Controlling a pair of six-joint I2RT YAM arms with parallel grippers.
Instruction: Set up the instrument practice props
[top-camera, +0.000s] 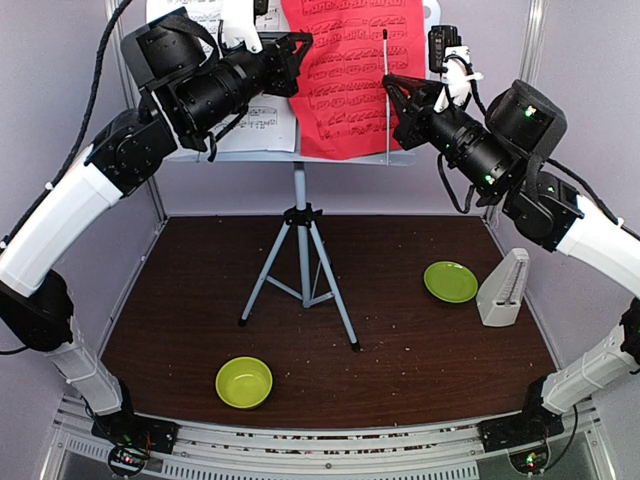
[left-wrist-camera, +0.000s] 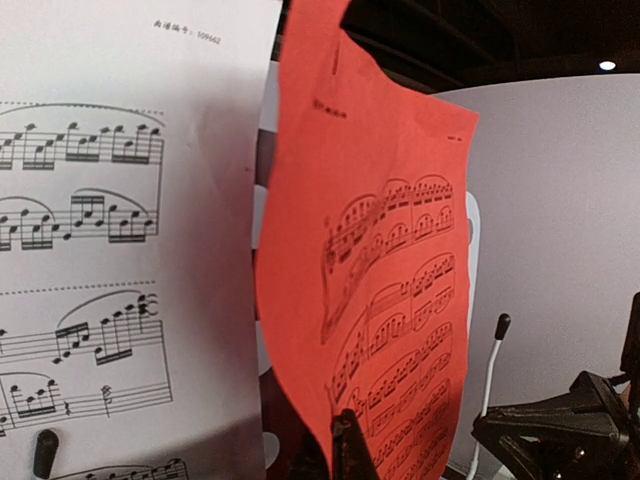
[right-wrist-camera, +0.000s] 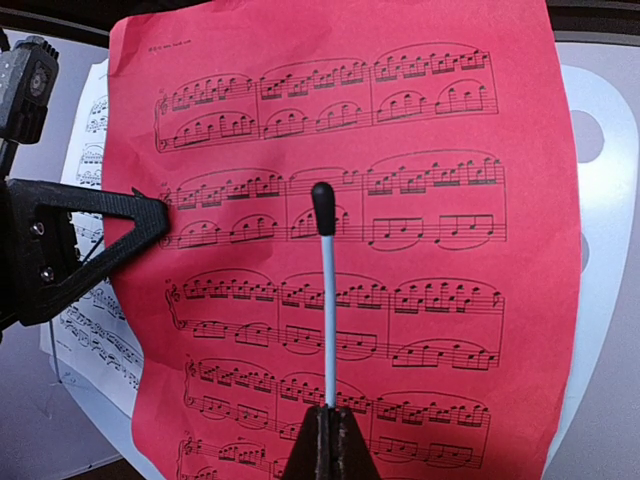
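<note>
— Which way up for the music stand (top-camera: 299, 195)?
— Straight up on three grey legs, long pole up and down, tray just in front of both grippers.
— And on the tray?
— Two pages, side by side: one white page (top-camera: 265, 125) beside the left gripper (top-camera: 297, 48), one red page (top-camera: 345, 80) between the two grippers. Long sides up and down, note lines running across.
— Doing what with the left gripper?
— Pinching the red page's near edge, curled out toward it.
— And with the right gripper (top-camera: 390, 84)?
— Closed tight on the thin white rod (right-wrist-camera: 327, 310), upright across the red page.
— Where to find the metronome (top-camera: 503, 288)?
— Down on the table (top-camera: 400, 340), well below the right gripper, pointy end up. Just one.
— Any dishes?
— One green plate (top-camera: 450, 282) right beside the metronome, one green bowl (top-camera: 244, 384) far below the left gripper. Bare green inside both.
</note>
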